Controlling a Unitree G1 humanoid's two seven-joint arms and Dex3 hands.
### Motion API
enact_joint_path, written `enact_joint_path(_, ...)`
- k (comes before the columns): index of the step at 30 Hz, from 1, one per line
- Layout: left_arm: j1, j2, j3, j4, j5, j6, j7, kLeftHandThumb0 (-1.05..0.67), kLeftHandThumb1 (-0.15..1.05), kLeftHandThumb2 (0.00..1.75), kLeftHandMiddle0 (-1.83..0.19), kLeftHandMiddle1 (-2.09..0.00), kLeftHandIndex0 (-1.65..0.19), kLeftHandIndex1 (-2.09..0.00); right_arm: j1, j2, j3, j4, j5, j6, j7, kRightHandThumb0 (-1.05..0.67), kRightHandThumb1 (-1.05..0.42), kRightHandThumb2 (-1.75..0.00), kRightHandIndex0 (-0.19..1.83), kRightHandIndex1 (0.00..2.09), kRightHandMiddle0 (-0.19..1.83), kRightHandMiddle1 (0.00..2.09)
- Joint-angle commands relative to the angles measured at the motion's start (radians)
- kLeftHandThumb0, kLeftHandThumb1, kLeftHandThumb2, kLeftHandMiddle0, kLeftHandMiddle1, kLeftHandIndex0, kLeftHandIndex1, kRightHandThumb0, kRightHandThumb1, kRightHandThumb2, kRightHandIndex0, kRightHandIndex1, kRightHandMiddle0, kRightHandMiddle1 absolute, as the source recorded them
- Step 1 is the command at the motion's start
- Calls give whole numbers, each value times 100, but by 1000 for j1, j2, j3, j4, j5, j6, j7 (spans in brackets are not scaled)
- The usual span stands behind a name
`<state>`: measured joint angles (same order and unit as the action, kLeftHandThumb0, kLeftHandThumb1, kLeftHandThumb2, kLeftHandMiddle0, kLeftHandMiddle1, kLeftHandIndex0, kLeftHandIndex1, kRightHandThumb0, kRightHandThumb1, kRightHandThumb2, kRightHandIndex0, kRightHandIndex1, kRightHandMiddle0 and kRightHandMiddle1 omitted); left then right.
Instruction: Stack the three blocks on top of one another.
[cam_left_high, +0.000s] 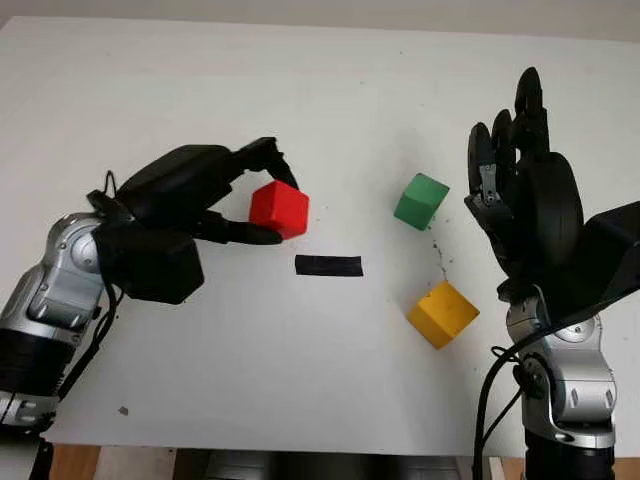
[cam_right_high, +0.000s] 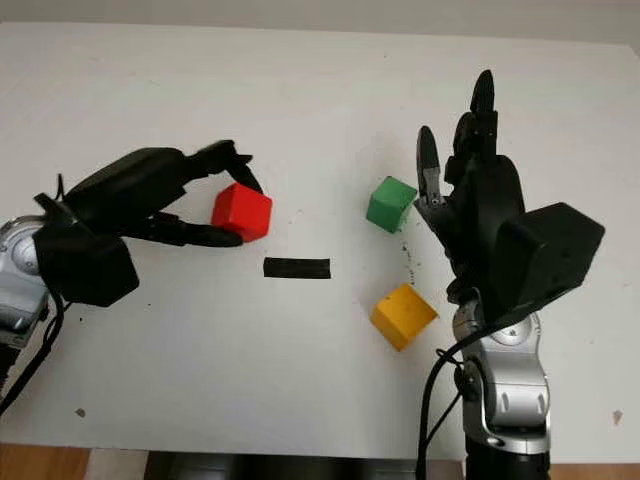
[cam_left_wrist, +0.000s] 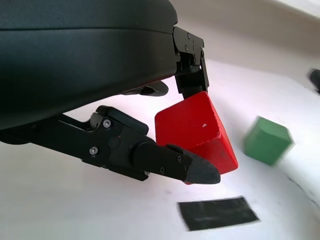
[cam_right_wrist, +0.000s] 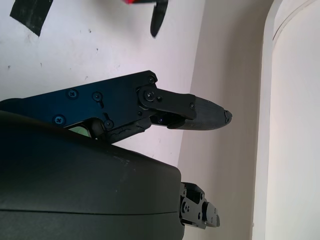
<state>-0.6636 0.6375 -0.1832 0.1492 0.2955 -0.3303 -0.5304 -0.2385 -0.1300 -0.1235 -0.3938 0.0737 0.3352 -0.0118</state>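
Observation:
My left hand (cam_left_high: 268, 196) is shut on the red block (cam_left_high: 279, 209), holding it tilted well above the white table, left of centre. In the left wrist view the red block (cam_left_wrist: 197, 132) sits pinched between the fingers (cam_left_wrist: 165, 162). The green block (cam_left_high: 421, 201) lies on the table right of centre, tilted on its base. Nearer me the yellow block (cam_left_high: 443, 313) lies turned at an angle. My right hand (cam_left_high: 520, 190) is open and raised upright to the right of the green and yellow blocks, touching neither.
A black tape strip (cam_left_high: 328, 266) lies on the white table (cam_left_high: 300, 80) between the red block and the yellow one. The table's front edge runs close to the bottom of the picture.

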Motion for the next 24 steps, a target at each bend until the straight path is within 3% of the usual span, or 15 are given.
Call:
enact_joint_path(1,-48,-32,-19,-6,-41,6,-46,-44,105,17,-25,-4,-21,-163,3,7,2,-15,-6,1,-9,-53,-105,-54,-19,0,-19,0)
enact_joint_path(4,-57,-76,-20,14,-102,9,-90,-44,105,16,-25,-5,-22,-166,1,17,7,-14,-10,3,-19,-54,-105,-53,-19,0,-19,0)
enact_joint_path(10,16,-206,-21,82,-125,-58,5,-49,105,19,-25,-5,-21,-173,5,26,9,-18,-23,5,-31,-57,-105,-50,-19,0,-19,0)
enact_joint_path(17,127,-274,-60,96,-4,-124,148,-51,105,25,-20,-2,-17,-175,8,30,2,-23,-15,7,-26,-58,-105,-50,-19,0,-19,0)
enact_joint_path(24,193,-253,-68,63,172,-157,295,-44,105,23,-16,-1,-13,-183,10,26,-7,-22,-3,1,-15,-56,-105,-50,-19,0,-19,0)
